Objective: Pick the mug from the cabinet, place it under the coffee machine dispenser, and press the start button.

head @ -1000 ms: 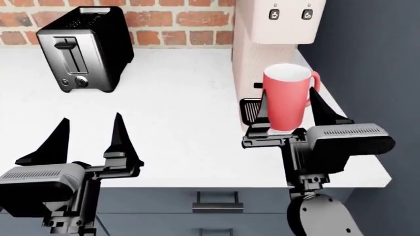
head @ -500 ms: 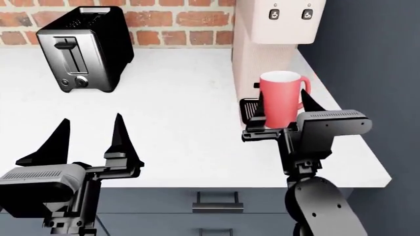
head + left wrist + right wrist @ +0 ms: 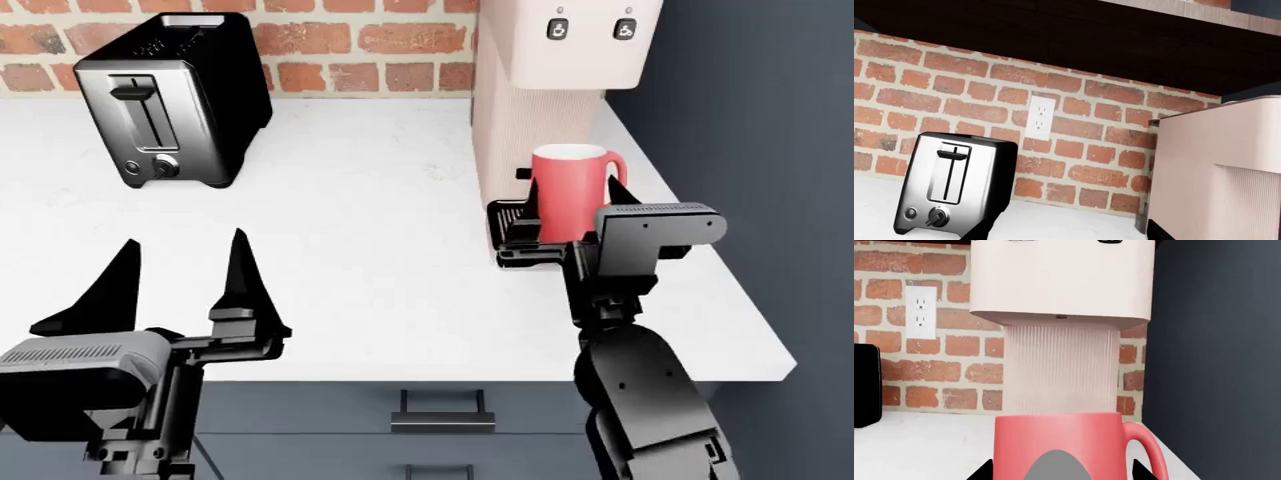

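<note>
The coral-red mug (image 3: pixel 571 190) is upright between the fingers of my right gripper (image 3: pixel 574 208), which is shut on it. It is held just in front of the pale pinkish-beige machine, by the black drip-tray grille (image 3: pixel 503 224) and below the overhanging dispenser head (image 3: pixel 574 45). In the right wrist view the mug (image 3: pixel 1057 442) fills the bottom, with the handle to one side. The dispenser head (image 3: pixel 1061 282) is above and beyond it, and the right gripper (image 3: pixel 1062 469) shows a dark fingertip on each side. Whether the mug rests on the grille is hidden. My left gripper (image 3: pixel 184 248) is open and empty over the counter's front left.
A black-and-chrome toaster (image 3: pixel 167 100) stands at the back left, also in the left wrist view (image 3: pixel 954 185). Two small buttons (image 3: pixel 590 29) are on the machine's head. A dark wall (image 3: pixel 761 150) is close on the right. Drawers (image 3: pixel 441 410) lie below the counter's front edge.
My right gripper has carried the mug forward and down, closer to the machine's drip tray and under its head. The left arm has not moved.
</note>
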Available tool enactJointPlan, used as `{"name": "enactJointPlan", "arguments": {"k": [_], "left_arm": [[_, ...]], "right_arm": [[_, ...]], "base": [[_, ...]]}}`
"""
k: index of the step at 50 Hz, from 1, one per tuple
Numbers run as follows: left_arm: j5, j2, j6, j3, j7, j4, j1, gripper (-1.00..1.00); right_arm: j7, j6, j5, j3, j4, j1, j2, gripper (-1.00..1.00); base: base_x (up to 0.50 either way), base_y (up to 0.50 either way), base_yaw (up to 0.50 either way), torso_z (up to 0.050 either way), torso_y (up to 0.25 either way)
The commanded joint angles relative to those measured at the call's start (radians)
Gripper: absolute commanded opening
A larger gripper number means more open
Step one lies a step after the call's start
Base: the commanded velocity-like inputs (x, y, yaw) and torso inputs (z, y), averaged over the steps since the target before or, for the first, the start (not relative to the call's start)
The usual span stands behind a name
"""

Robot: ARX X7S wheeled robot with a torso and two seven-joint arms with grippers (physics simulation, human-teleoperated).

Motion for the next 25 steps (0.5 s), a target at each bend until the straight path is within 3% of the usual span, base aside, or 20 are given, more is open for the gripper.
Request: {"name": "enactJointPlan", "arguments": {"k": [1, 25], "left_arm": [[-0.002, -0.003, 0.002, 0.002, -0.003, -0.004, -0.002, 1.0], [0.002, -0.007, 0.011, 0.013, -0.007, -0.01, 0.002, 1.0]], "right_arm": [[-0.019, -0.093, -0.053, -0.009, 0.159, 0.076, -0.019, -1.0], [-0.072, -0.218, -0.041, -0.033, 0.45, 0.178, -0.061, -1.0]], "base": [[0.0, 0.0, 0.0, 0.0, 0.0], [0.0, 0.0, 0.0, 0.0, 0.0]]}}
